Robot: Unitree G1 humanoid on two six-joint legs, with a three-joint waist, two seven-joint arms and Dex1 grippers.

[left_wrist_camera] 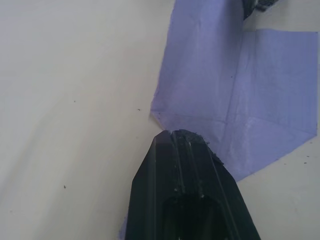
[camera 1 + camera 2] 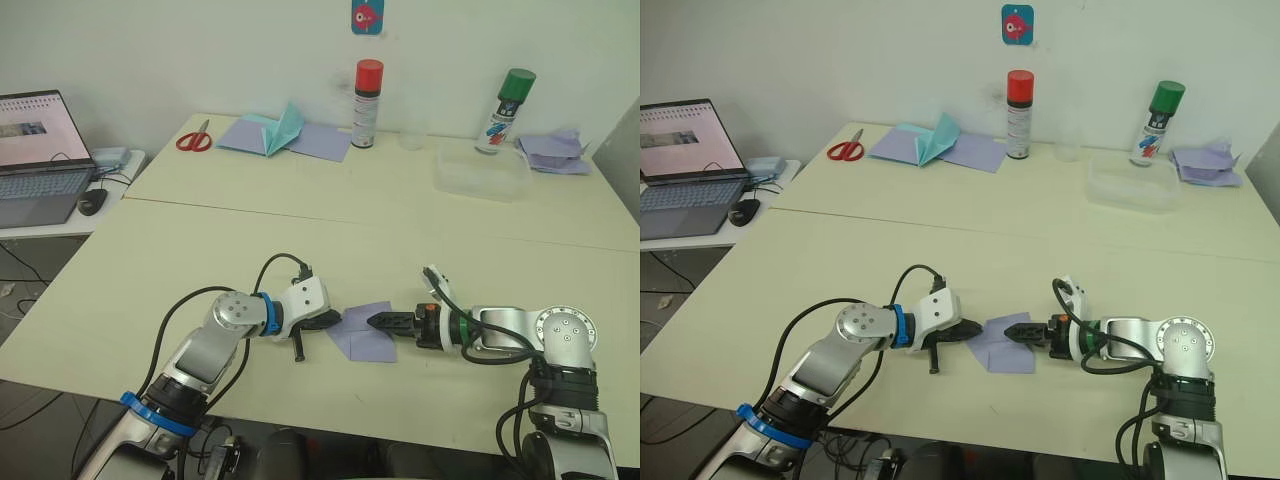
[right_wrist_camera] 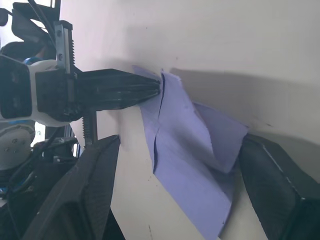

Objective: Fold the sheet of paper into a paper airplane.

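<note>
Table [image 2: 200, 230] cream, two tops butted together. Laptop [image 2: 40, 150] on side desk at robot's L. Far edge: teal pointed paper [image 2: 285, 128] on lavender sheets, scissors [image 2: 195, 138], red-cap can [image 2: 367, 103], green-cap can [image 2: 505, 110], clear tray [image 2: 482, 172], crumpled lavender pile [image 2: 555, 152]. Sheet of paper [image 2: 365, 335] near front edge, between both arms, partly folded, creased. L gripper [image 2: 328, 320] fingers closed, pinching sheet's L edge. R gripper [image 2: 380, 321] at sheet's R side, fingers spread wide, sheet between them in R wrist view.

Scissors [image 2: 194, 140], laptop [image 2: 40, 155], perhaps two spray cans [image 2: 367, 103]
</note>
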